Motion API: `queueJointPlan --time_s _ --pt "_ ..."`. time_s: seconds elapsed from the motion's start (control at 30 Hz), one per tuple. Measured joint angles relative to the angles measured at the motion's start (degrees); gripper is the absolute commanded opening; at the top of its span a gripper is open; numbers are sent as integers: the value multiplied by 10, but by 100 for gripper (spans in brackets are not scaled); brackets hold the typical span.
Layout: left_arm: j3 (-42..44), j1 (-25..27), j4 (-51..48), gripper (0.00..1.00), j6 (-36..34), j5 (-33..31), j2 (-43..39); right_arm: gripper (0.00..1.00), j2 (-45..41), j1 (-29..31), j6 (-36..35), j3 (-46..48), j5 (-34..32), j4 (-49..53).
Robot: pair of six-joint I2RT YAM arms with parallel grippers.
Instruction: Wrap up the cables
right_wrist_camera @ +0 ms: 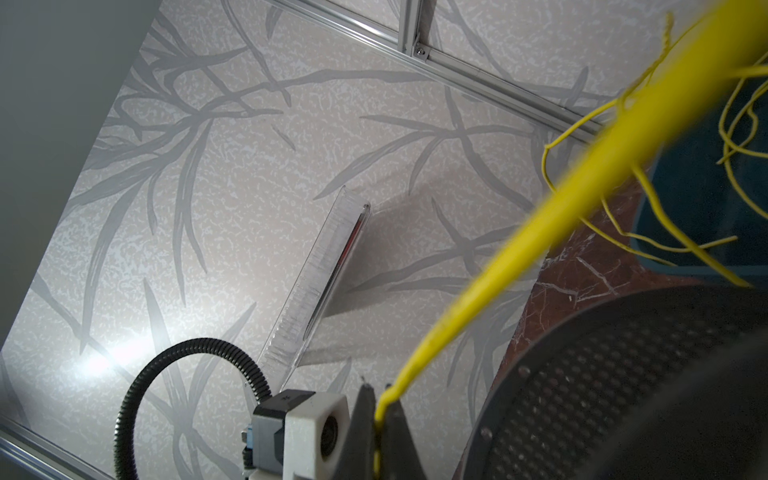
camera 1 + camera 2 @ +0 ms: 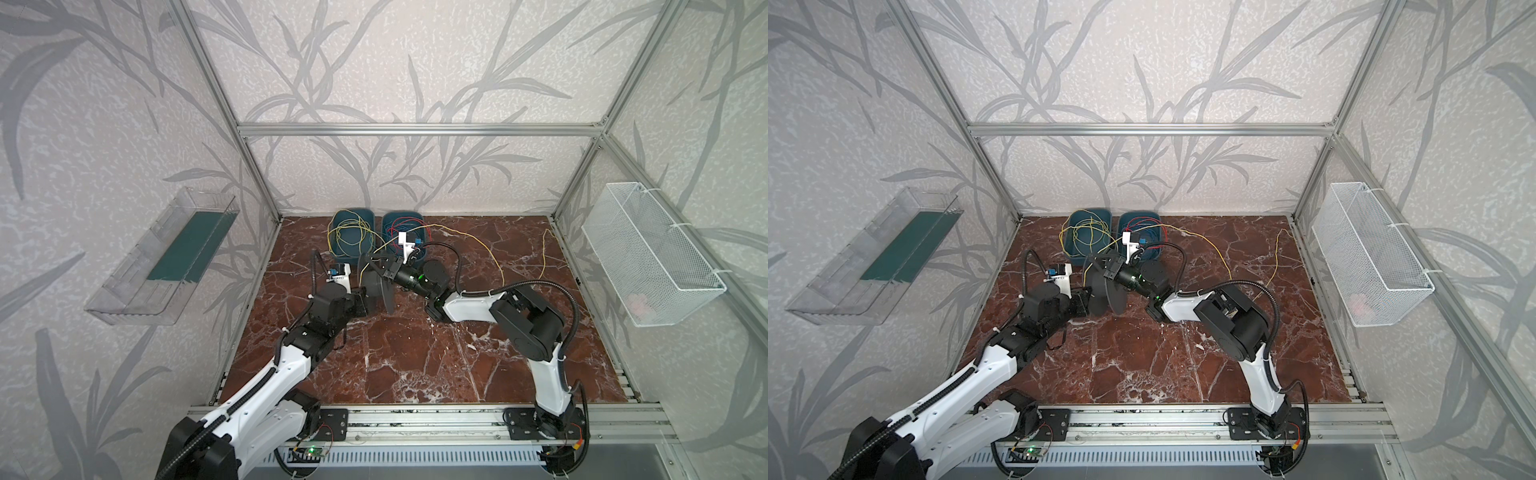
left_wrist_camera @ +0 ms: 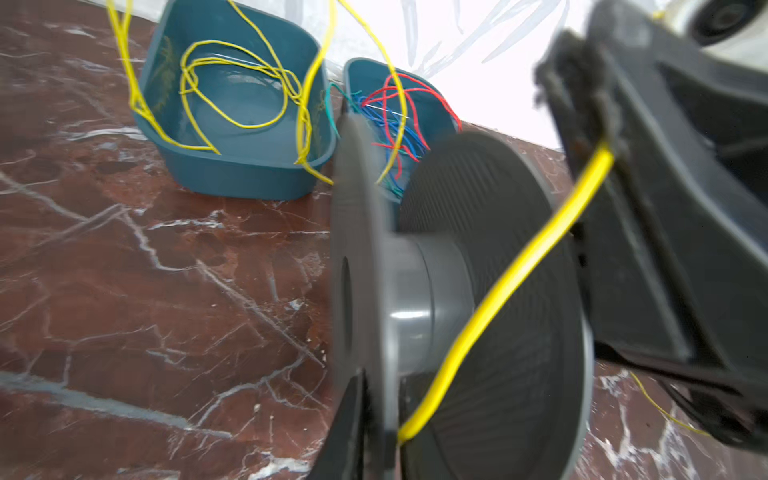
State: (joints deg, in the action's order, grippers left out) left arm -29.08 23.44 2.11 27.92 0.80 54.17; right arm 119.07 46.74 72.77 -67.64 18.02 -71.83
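Yellow cable (image 3: pixel 519 274) | left pincer (image 1: pixel 380 401) pinches it | right pincer (image 3: pixel 598 124) pinches it

Two teal tubs (image 2: pixel 353 210) (image 2: pixel 403 214), one grey spool (image 2: pixel 376 286), one wire basket (image 2: pixel 648 257), one clear tray (image 2: pixel 137 291); yellow cables (image 3: pixel 519 275) too tangled to count.

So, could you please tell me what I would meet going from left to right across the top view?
Clear wall tray → left blue bin → right blue bin → white mesh basket.
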Motion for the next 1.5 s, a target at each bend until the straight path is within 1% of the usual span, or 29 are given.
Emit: queueJointPlan --time_s 0.07,0.13,0.37,0.47,0.5,0.57,0.63,0.7,0.77,0.83,0.9,1.03,1.17,1.27,1.33,1.5 --pt "0 -2 -4 2 2 -1 3 0 3 1 2 0 5 0" --pt "1 -2 -3 0 2 1 3 0 3 0 3 0 7 -1" --pt "0 -2 -14 0 1 3 -9 0 3 -2 9 0 15 -2" --pt "-3 -2 -35 0 0 6 -23 0 3 -3 11 0 25 -3" --pt "-7 -2 -47 0 -1 7 -27 1 2 -3 12 0 28 -3" --pt "-18 -2 -73 0 -6 10 -34 14 -1 -4 11 2 34 -1" --pt "-35 -3 -109 0 -12 14 -35 24 -10 -6 9 8 35 3" --pt "-61 -3 -151 0 -21 24 -35 37 -24 -13 5 14 35 12" --pt "-88 -3 -191 0 -33 33 -35 45 -38 -20 0 18 35 23" --pt "-120 -3 -232 0 -45 37 -37 49 -55 -27 -4 22 35 42" --pt "-154 -3 -268 0 -60 38 -40 53 -79 -35 -11 31 36 66" --pt "-217 -3 -331 0 -80 29 -42 57 -144 -40 -34 42 53 147" --pt "-280 -3 -377 0 -100 17 -26 58 -224 -35 -66 59 78 236" --pt "-323 -3 -390 0 -119 12 -5 59 -291 -31 -99 84 100 313" --pt "-345 -3 -398 0 -130 9 6 60 -334 -28 -131 95 110 384" --pt "-366 -3 -415 0 -151 7 23 61 -407 -26 -206 99 116 535"
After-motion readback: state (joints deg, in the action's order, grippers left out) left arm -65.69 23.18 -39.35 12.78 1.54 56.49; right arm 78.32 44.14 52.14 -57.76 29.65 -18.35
